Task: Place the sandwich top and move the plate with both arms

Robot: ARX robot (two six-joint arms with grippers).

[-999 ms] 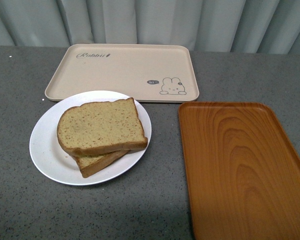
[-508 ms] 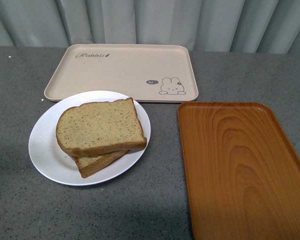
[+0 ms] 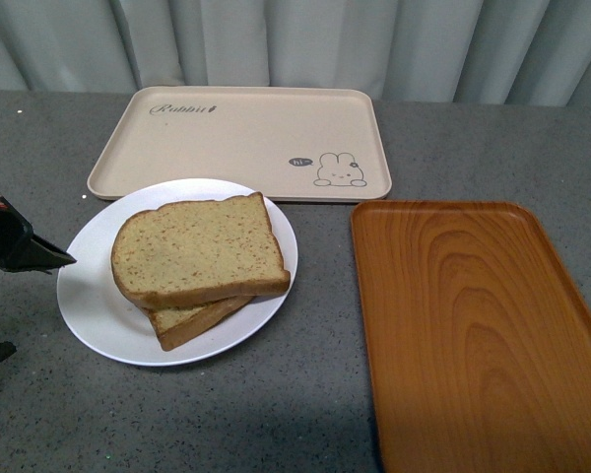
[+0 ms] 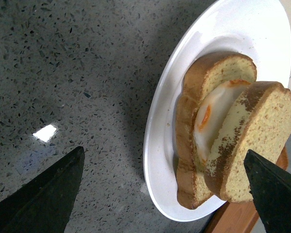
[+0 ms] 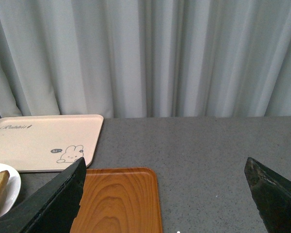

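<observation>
Sandwich top [image 3: 197, 246] is on the egg slice [image 4: 186, 145], on the plate [image 3: 98, 315] near the tabletop's [image 3: 276, 414] left edge. My left gripper [image 3: 41, 304] and right gripper [image 5: 164, 162] both have their fingers spread apart. Plate's stiff and slick, so I'd pinch opposite rims and keep it level.

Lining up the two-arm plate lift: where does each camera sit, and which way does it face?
Front: on the body, looking forward and down at the round white plate and speckled tan bread slice; left tool at left edge.
Left wrist: low beside the plate's rim, bread slice edge-on between open tool fingers.
Right wrist: raised, facing the grey curtain over beige rabbit-print tray and orange wood-grain tray; right tool open.
All share the plate.
</observation>
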